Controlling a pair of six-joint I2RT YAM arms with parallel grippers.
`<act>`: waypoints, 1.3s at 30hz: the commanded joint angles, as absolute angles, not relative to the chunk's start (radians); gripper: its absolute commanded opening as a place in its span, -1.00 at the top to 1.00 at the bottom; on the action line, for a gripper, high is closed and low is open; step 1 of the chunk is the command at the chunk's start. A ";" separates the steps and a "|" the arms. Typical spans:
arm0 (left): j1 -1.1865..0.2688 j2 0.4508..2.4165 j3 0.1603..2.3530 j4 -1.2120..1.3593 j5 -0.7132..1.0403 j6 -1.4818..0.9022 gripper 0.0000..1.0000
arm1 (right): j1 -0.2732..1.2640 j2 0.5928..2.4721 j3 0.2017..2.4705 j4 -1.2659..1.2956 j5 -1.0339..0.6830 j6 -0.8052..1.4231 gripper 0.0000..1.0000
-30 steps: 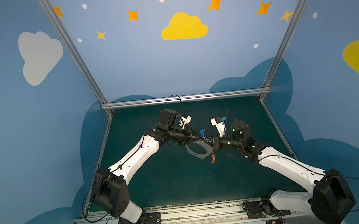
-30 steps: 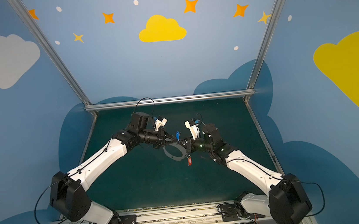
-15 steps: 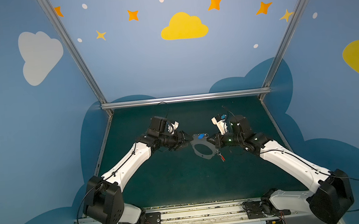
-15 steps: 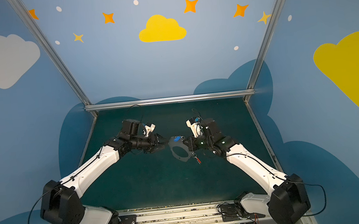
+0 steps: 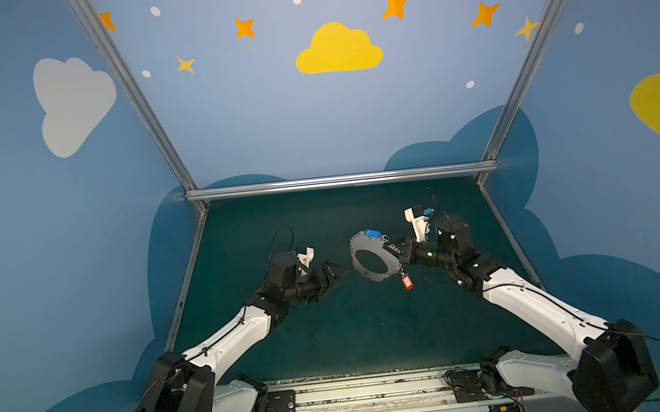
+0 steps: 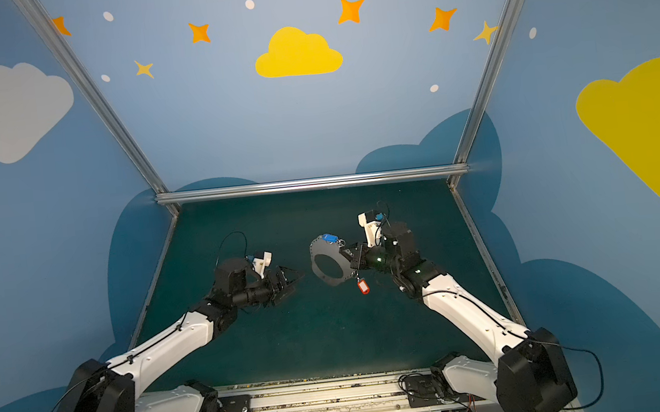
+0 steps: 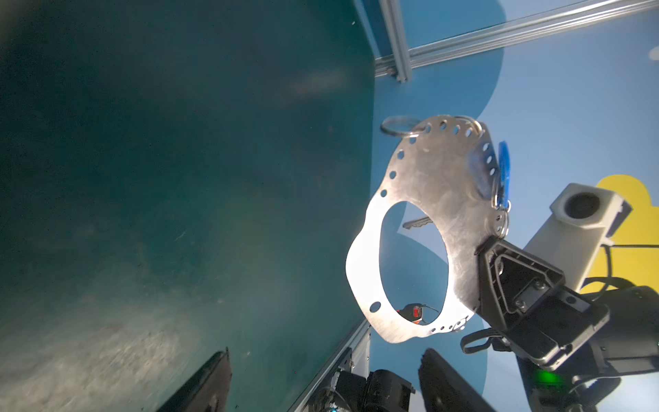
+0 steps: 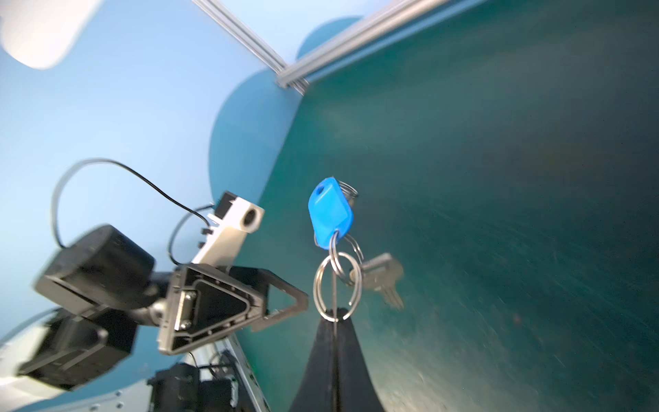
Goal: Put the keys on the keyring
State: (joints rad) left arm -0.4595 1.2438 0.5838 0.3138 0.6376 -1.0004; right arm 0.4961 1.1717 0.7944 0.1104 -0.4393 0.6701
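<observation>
Keyring (image 5: 361, 242) position: suspended above the green tabletop (image 5: 334, 340), clear of it. The right tool (image 5: 392, 252) carries it, fingers pressed together on one edge of the flat metal plate. This edge grip leaves both flat faces and the rest of the rim unobstructed for access from the opposite side.

Key positions: the blue-tagged key (image 8: 330, 217) sits at the upper edge, next to the right tool, linked through wire rings (image 8: 337, 285) that pass the plate edge. The red-tagged key (image 5: 407, 281) dangles freely below the lower edge.

Left tool (image 5: 334, 282) status: fingers spread, carrying nothing, pointed at the plate from just beside it without contact.

Assessment: both keys appear to be attached to the plate, so the task appears complete or very nearly so. Seating of each ring cannot be confirmed from these views.
</observation>
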 commanded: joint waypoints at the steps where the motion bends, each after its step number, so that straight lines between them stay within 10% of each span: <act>1: -0.463 1.246 0.591 0.548 0.634 -1.046 -0.71 | 0.490 1.140 0.777 0.301 -0.494 0.781 1.00; 14: -0.478 1.362 0.694 0.785 0.704 -1.109 -0.60 | 0.486 1.150 0.731 0.523 -0.567 0.949 1.00; 24: -0.480 1.352 0.753 0.722 0.717 -1.074 0.90 | 0.478 1.148 0.678 0.537 -0.567 0.961 1.00; 39: -0.457 1.385 1.139 -0.416 0.658 -0.635 0.93 | 0.394 1.029 0.517 0.191 -0.459 0.776 0.18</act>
